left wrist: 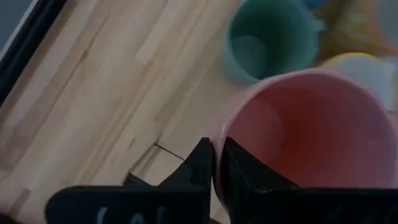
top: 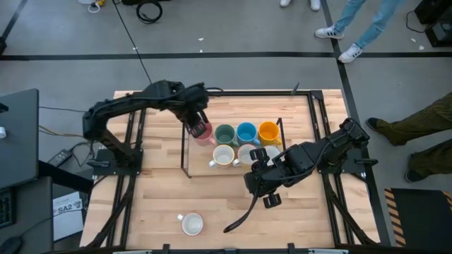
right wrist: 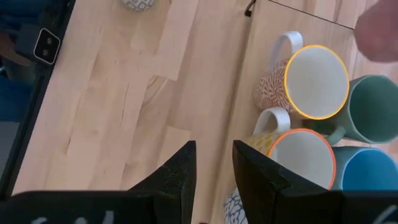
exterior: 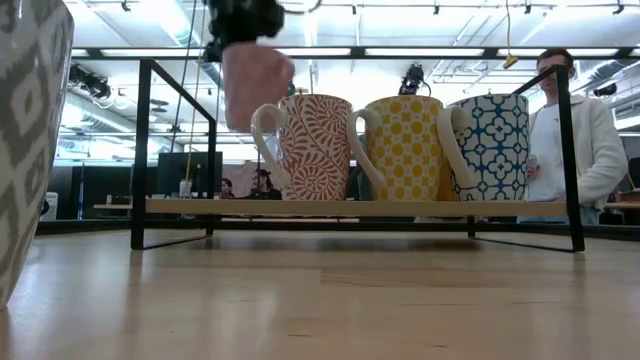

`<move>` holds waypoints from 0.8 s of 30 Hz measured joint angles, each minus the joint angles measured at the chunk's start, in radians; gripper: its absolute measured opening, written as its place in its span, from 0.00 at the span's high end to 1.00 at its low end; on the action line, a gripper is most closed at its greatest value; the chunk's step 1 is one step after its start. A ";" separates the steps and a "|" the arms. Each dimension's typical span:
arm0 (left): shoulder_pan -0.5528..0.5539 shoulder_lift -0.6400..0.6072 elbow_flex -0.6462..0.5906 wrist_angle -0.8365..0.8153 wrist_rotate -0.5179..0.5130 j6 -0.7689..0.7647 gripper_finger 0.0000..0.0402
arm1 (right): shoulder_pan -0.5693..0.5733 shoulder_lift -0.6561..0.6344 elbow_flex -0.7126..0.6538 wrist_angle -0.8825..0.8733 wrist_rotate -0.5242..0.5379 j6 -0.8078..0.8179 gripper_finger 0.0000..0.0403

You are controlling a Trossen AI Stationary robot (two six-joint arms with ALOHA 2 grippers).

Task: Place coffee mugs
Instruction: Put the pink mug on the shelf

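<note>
Pink mug (top: 203,132) sits clenched by its rim in my left hand (top: 195,127), held above the left end of the black-framed rack (top: 186,152) on the counter (top: 162,194), so I judge it is about to go down. Right of it, green (top: 224,133), blue (top: 246,132), orange (top: 268,130) and patterned mugs are racked; my right hand (top: 263,185) waits empty with its fingers parted, and one white mug (top: 192,224) is left near the front edge.

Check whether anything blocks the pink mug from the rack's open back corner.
Nothing visible does. The left pincer holds the pink mug by its rim above the rack, over the bare spot beside the green mug. The right pincer waits in front of the rack.
</note>
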 joint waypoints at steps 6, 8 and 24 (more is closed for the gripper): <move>0.004 0.055 0.000 -0.041 -0.074 -0.012 0.94 | 0.002 0.000 0.000 -0.001 0.001 -0.038 0.73; 0.004 0.061 -0.014 -0.031 -0.094 -0.032 0.94 | 0.002 0.000 0.000 0.000 0.001 -0.052 0.73; 0.012 0.062 -0.214 0.122 -0.141 -0.079 0.94 | 0.002 0.000 0.000 0.010 0.003 -0.084 0.73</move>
